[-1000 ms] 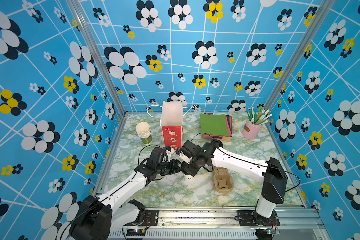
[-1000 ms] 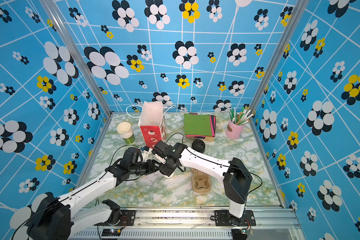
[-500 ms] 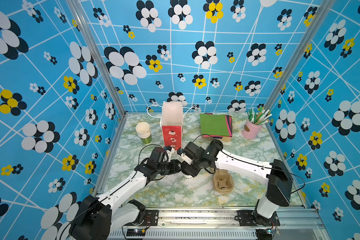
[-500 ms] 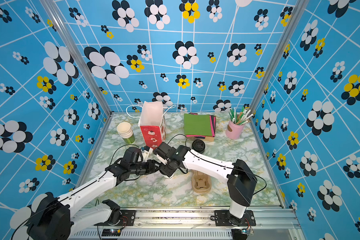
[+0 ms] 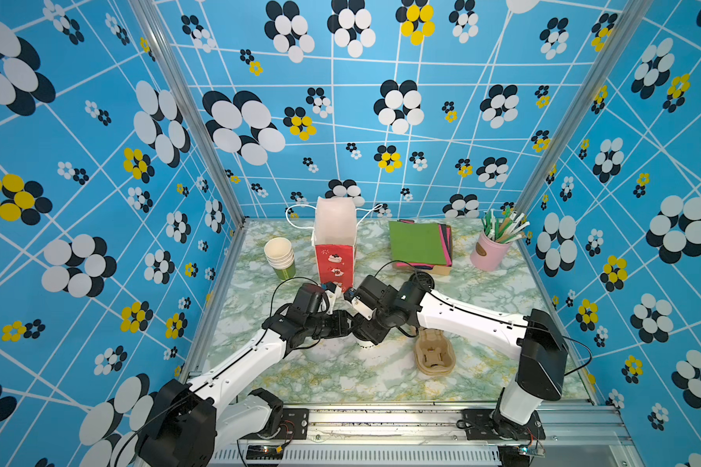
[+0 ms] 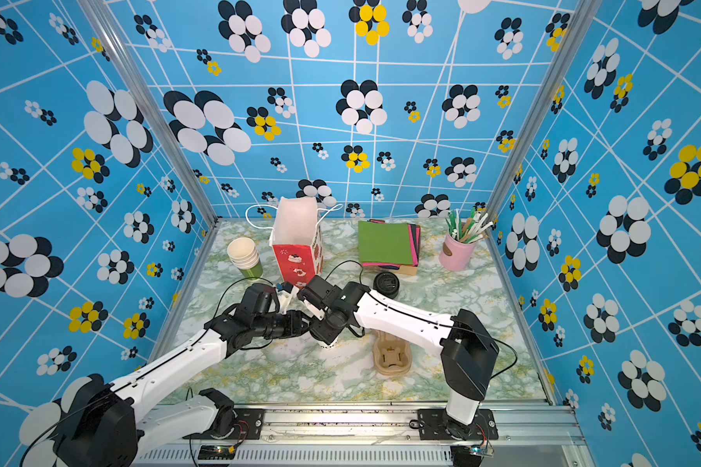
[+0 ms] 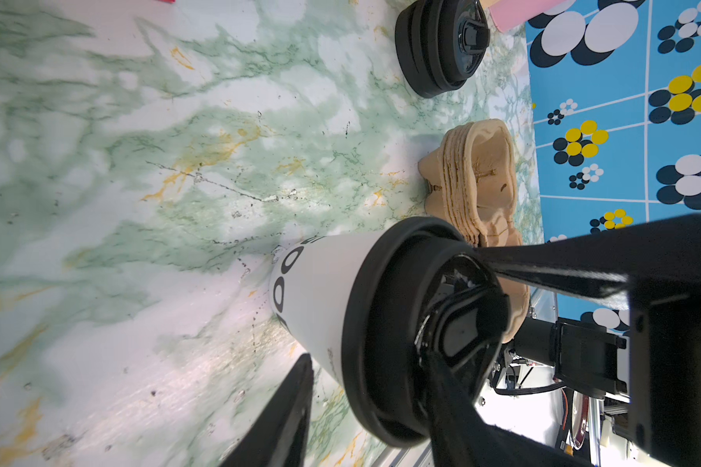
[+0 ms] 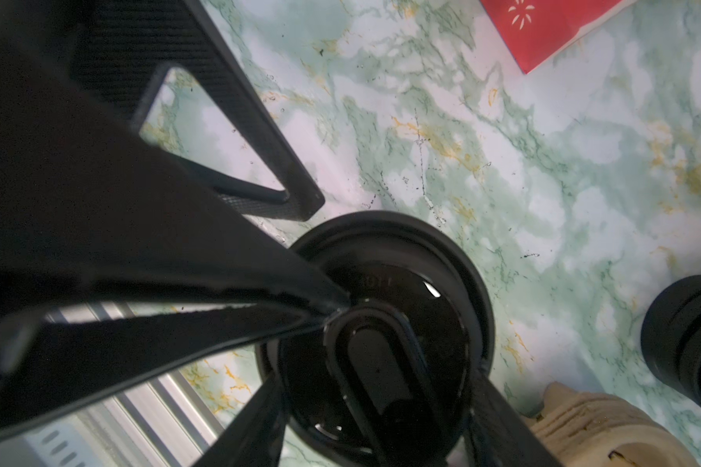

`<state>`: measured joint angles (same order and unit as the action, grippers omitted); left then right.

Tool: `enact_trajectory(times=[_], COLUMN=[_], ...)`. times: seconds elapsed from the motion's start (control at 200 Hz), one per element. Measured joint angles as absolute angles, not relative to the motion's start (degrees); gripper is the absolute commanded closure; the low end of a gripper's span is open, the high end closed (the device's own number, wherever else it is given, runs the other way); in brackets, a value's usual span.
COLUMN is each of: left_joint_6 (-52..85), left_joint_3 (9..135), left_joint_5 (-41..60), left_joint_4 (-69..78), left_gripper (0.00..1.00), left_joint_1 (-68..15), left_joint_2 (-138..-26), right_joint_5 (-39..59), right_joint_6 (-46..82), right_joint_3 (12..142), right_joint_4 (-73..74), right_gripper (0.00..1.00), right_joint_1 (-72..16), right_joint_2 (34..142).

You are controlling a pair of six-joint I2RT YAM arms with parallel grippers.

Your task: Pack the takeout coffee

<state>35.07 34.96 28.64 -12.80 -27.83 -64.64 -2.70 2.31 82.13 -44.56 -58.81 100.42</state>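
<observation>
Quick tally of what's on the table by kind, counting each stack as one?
Lidded coffee cup: 1
Lidless cup stack: 1
Black lid stack: 1
Paper bag: 1
Pulp carrier stack: 1
Napkin stack: 1
Pink straw pot: 1
Total: 7

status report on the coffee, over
Left hand flanking takeout coffee, grip unclear. Right hand open, tips on the lid. Carrier stack beside, not touching.
</observation>
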Motion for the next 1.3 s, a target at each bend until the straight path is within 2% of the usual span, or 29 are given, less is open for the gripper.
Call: enact_trajectory(times=[0.455, 1.299], left_joint_6=[33.23, 31.86], left_joint_3=[35.92, 36.88], left_joint_5=[27.29, 25.47], left_joint_4=[-14.35, -15.16], left_gripper=[0.56, 0.56], left_joint_1=[-28.60, -29.91], left_joint_2=[-64.84, -65.65], right_joint_5=[-2.96, -5.30], right_joint_6=[2.39, 3.84], right_joint_3=[82.11, 78.78], right_joint_4=[-44.10, -39.90], right_gripper=[0.35, 0.21], right_joint_1=[-58.85, -59.27], right_joint_2=[100.22, 97.69])
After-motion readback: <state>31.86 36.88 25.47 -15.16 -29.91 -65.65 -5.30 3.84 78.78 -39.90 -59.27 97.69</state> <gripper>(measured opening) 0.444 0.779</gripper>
